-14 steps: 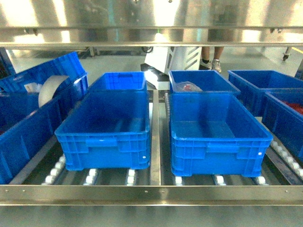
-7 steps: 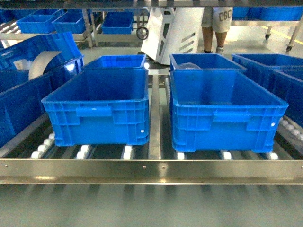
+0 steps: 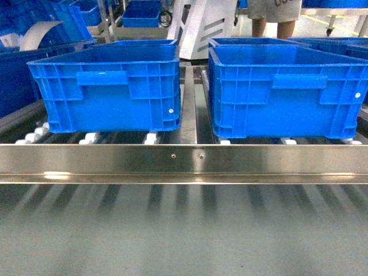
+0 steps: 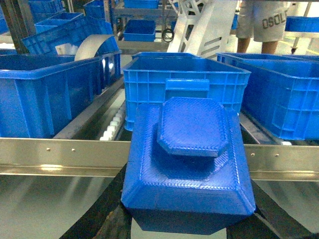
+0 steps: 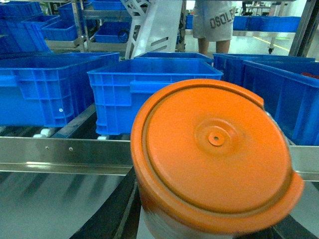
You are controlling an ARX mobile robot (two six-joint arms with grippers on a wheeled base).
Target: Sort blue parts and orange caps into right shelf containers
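Factory floor — blue crates point(image 3: 109, 86), roller shelf point(image 3: 184, 161)

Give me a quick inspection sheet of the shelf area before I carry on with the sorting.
Surface: steel roller shelf; two blue crates sit side by side on the rollers, insides hidden at this angle.
Job's things: blue part fills the left wrist view; orange cap fills the right wrist view.
Clutter: pale curved piece in a far-left crate.
Grippers: both partly hidden behind their loads; black fingers visible.
Cables: nothing seen.
Surroundings: person in shorts behind the shelf, white machine, more crates on racks.
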